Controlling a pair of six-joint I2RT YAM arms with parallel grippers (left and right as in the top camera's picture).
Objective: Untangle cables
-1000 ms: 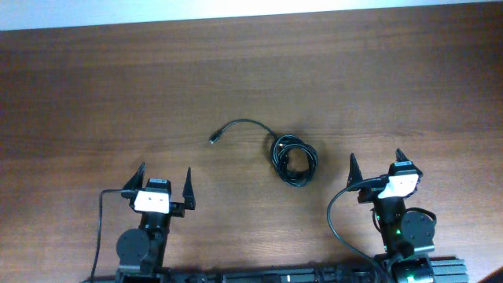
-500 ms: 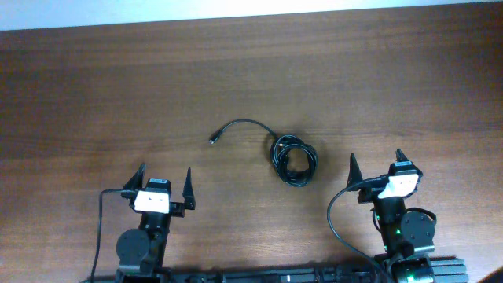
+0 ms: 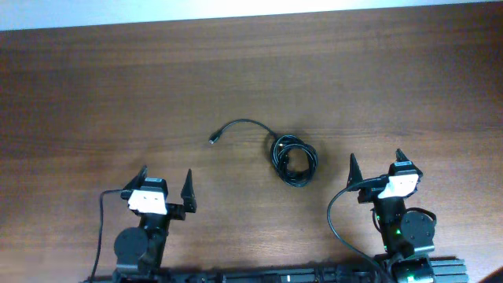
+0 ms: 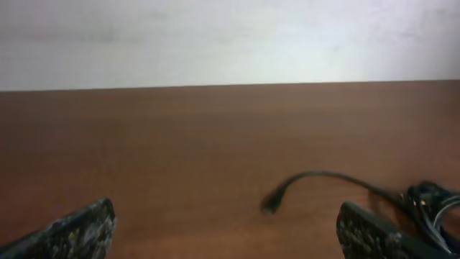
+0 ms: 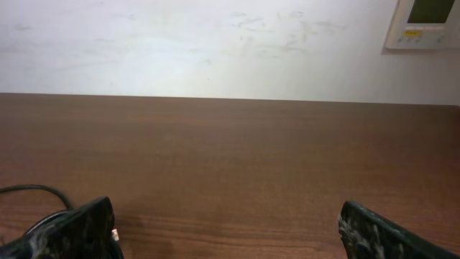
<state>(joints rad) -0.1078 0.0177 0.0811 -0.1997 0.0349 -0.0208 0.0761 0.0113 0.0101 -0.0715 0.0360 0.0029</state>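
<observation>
Cables (image 3: 292, 162) sit as a small tight black coil on the counter (image 3: 118, 94), one plug-tipped strand arcing left, with left pincer (image 3: 166, 170) and right pincer (image 3: 375, 154) both spread wide, empty.

**Cables** (image 3: 292, 163): thin black cords.
- **State:** wound together into one small, tight coil with several overlapping loops, lying flat.
- **Position:** between the two pincers. They lie nearer the right gripper (image 3: 376, 156), to its left, and well to the right of the left gripper (image 3: 166, 170). They touch neither.
- **Free tail** (image 3: 245, 122): a single strand leaves the coil's far side and arcs away leftward. It ends in a small dark plug (image 3: 213, 141), forward and slightly right of the left gripper and clear of its fingers.
</observation>
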